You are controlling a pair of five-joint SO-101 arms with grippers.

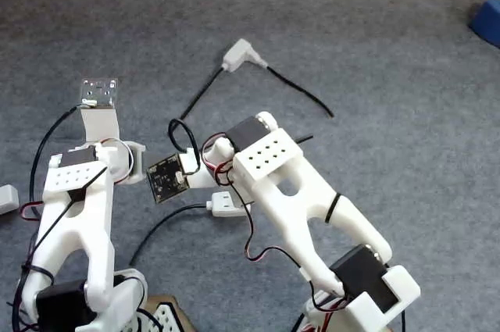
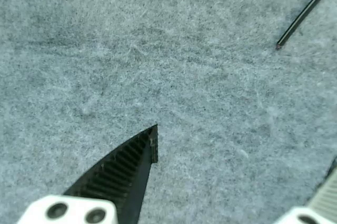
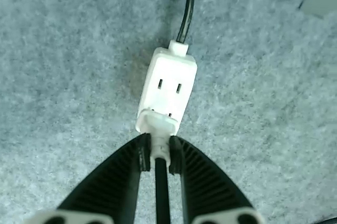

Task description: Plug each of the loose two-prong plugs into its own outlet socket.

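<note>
A white outlet block (image 3: pixel 168 84) lies on the grey carpet, also seen under the right arm (image 1: pixel 226 205). One white two-prong plug (image 3: pixel 158 124) is just above its near socket, and the far pair of slots is free. My right gripper (image 3: pixel 159 153) is shut on that plug's neck, with the plug's black cable running back between the fingers. Another white plug (image 1: pixel 241 55) sits in its own outlet at the back, with a black cable running from each. My left gripper (image 2: pixel 237 174) hangs open over bare carpet, at the left of the table (image 1: pixel 100 109).
A black cable end (image 2: pixel 300 16) lies on the carpet beyond the left gripper. A blue object (image 1: pixel 488 19) sits at the far right edge and a small white piece (image 1: pixel 6 198) at the left edge. Carpet stretches open to the right.
</note>
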